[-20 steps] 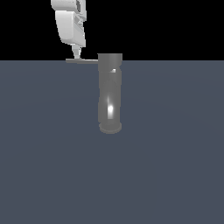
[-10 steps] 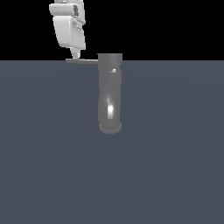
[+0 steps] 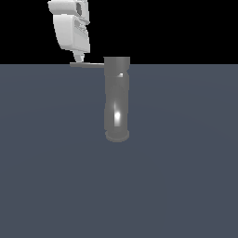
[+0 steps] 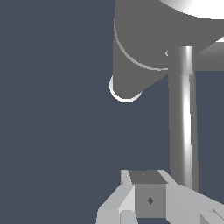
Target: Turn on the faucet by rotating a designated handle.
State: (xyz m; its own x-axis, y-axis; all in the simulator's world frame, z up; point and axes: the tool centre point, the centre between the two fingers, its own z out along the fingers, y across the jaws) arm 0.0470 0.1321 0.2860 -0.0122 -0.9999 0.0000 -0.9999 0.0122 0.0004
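The faucet is a glossy grey upright cylinder in the middle of the exterior view. Its handle is a thin round bar sticking out from the top cap toward the exterior view's left. My white gripper hangs over the bar's outer end, its tip right at the bar; I cannot tell if it touches. The fingers look closed together and hold nothing. In the wrist view the faucet is seen from above, the handle runs from its cap toward my gripper, and its end lies beside the fingers.
The faucet stands on a flat dark blue-grey floor. The background behind it is black. Nothing else is in view.
The gripper body has shifted slightly down and toward the exterior view's left, with its tip staying at the handle's end. The handle has not visibly turned.
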